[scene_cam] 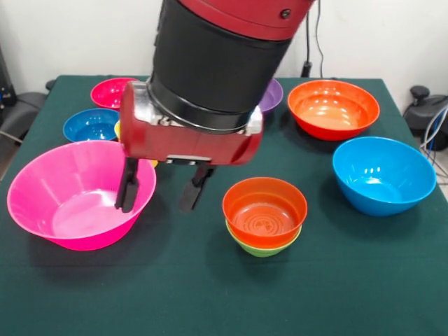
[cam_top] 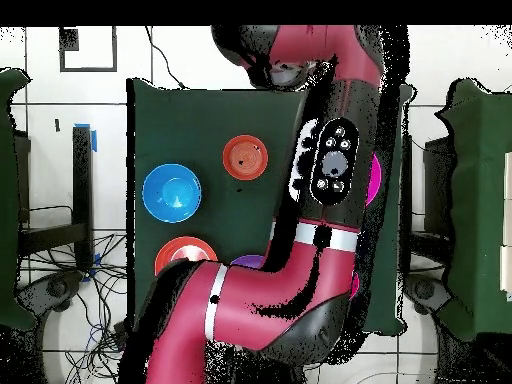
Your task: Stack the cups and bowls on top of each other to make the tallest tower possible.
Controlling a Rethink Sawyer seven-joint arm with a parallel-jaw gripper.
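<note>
The gripper (scene_cam: pixel 162 190) is spread open over the large pink bowl (scene_cam: pixel 73 196) rim. This bowl looks light, stiff and slippery; grasp its thin wall.

I see my gripper (scene_cam: pixel 163 190) hanging with fingers spread at the pink bowl's (scene_cam: pixel 73 199) rim, one finger (scene_cam: pixel 128 185) over its edge, so that side is blocked. Just beside it on the other side sits the orange-red bowl (scene_cam: pixel 264 208) nested in a green one (scene_cam: pixel 263 245). Bare cloth (scene_cam: pixel 210 294) runs wide along the near edge. The blue bowl (scene_cam: pixel 382 175) and orange bowl (scene_cam: pixel 333 108) leave lanes between them. Behind the arm (scene_cam: pixel 217 63), bowls crowd closely.
</note>
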